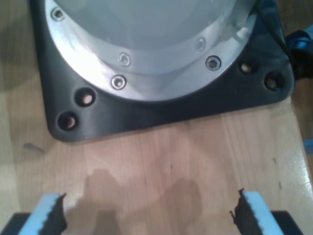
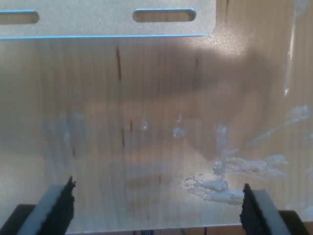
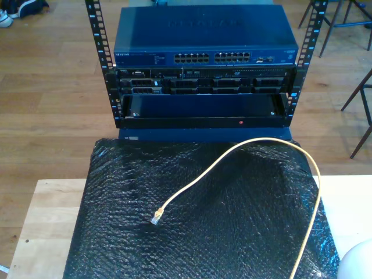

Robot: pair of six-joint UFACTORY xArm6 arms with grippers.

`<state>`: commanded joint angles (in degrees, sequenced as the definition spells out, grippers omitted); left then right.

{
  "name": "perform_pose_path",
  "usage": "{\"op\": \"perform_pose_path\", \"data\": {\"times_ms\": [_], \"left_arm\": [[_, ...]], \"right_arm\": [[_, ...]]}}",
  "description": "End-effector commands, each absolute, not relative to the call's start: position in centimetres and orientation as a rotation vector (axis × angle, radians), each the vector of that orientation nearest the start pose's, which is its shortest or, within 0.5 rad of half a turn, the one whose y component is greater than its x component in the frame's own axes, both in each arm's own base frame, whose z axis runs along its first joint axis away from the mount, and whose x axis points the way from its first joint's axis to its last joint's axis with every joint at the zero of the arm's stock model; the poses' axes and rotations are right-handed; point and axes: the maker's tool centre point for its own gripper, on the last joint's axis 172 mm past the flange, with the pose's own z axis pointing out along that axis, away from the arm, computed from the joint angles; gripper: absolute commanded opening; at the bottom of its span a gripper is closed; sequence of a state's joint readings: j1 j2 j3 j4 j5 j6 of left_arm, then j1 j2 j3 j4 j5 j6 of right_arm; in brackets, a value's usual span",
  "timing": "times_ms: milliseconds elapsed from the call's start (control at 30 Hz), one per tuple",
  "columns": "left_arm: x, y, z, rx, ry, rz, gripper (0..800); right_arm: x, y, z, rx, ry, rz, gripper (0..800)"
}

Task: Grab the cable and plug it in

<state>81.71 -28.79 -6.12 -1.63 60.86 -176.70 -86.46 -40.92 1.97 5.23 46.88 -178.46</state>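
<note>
The pale yellow cable (image 3: 232,152) lies on a black bubble-wrap mat (image 3: 128,232) in the exterior view. Its clear clip connector (image 3: 157,220) rests near the mat's middle. From there the cable loops toward the rack and runs back along the exterior view's right side. My first gripper (image 1: 149,213) is open over bare wood, with nothing between its fingers. My second gripper (image 2: 157,198) is open too, over pale wood, holding nothing.
Behind the mat a rack holds a blue network switch (image 3: 203,35) with rows of ports (image 3: 212,57). A black base plate (image 1: 161,105) with a silver flange faces my first gripper. A slotted metal plate (image 2: 107,24) lies ahead of my second gripper. A white rounded shape (image 3: 357,261) sits at the exterior view's lower right.
</note>
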Motion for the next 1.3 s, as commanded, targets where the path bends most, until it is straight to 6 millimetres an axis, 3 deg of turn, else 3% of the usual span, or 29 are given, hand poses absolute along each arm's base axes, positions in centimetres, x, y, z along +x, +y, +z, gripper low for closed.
{"op": "perform_pose_path", "data": {"times_ms": [800, 1000, 1300], "left_arm": [[2.3, 11.8, 3.1, -2.192, 2.621, -0.562, 800], [2.3, 12.2, 3.5, -2.191, 2.618, -0.547, 800], [2.3, 12.6, 5.9, -2.213, 2.635, -0.606, 800]], "right_arm": [[2.4, -16.9, 2.4, -2.213, -2.14, -0.21, 800], [2.5, -17.6, 3.5, -2.216, -2.146, -0.208, 800], [2.9, -17.6, 7.3, -2.161, -2.114, -0.297, 800]]}}
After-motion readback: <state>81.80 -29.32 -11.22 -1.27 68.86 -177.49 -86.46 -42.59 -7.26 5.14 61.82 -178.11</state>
